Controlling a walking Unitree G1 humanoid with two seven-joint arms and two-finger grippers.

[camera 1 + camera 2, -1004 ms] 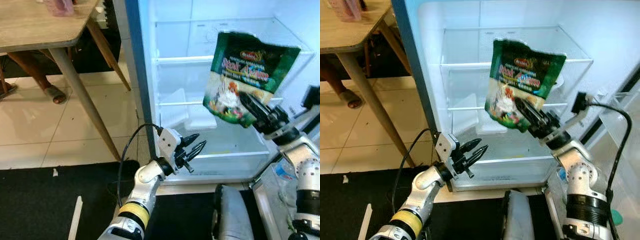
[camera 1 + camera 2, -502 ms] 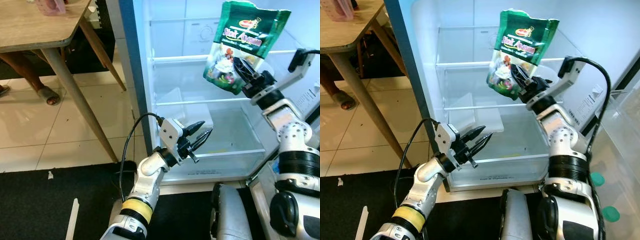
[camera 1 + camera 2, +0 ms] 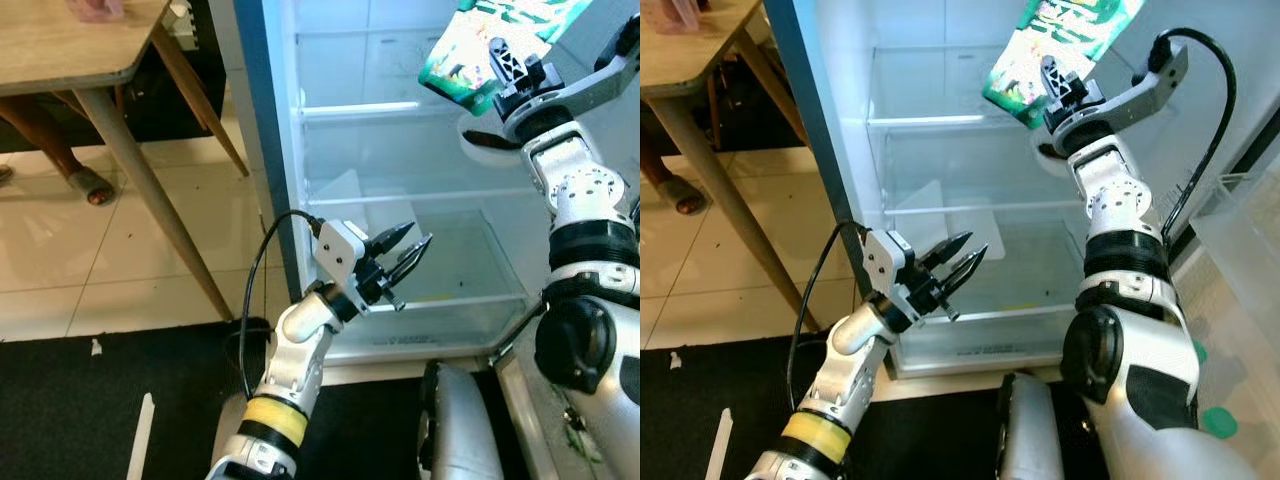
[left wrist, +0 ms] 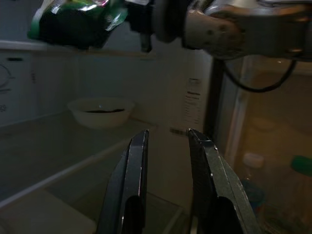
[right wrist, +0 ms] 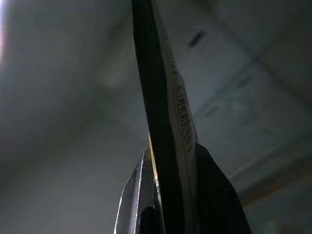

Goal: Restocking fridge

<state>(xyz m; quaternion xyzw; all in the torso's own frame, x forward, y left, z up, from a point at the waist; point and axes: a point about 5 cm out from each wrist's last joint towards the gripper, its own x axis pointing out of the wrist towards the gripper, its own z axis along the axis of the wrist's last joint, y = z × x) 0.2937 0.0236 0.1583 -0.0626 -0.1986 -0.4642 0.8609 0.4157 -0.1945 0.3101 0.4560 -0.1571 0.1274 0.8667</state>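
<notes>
Home kitchen; open fridge [image 3: 330,150]; wooden table [image 3: 60,50]; tiled floor [image 3: 100,260]

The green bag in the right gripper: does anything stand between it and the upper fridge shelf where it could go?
The bag, shut in the right gripper, hangs above the shelf. A white bowl sits on the next shelf down, just below the gripper; the rest looks free.

A white bowl [image 4: 101,111] — contents unclear — rests on the fridge shelf [image 3: 400,107].

A green snack bag [image 3: 1060,40] with a printed label is held high and tilted inside the open fridge [image 3: 940,130]. It sits above the upper glass shelf [image 3: 940,121], pinched at its lower edge.
</notes>
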